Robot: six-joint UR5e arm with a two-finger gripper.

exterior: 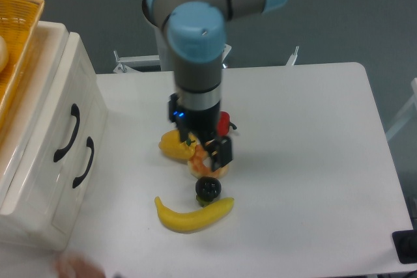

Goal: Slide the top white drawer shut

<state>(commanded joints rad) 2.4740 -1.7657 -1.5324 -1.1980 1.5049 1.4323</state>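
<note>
we see a robotics lab or test cell, not a home. a grey-and-blue industrial arm (195,50) stands bolted behind a plain white counter (306,161), with bare grey-blue floor around it. toy food is laid out as props: a banana (192,215), a yellow pepper (172,146). a small white drawer cabinet (49,154) carries a wicker basket (16,43).

White table (313,128), grey-blue floor (339,24) behind — even light
</note>
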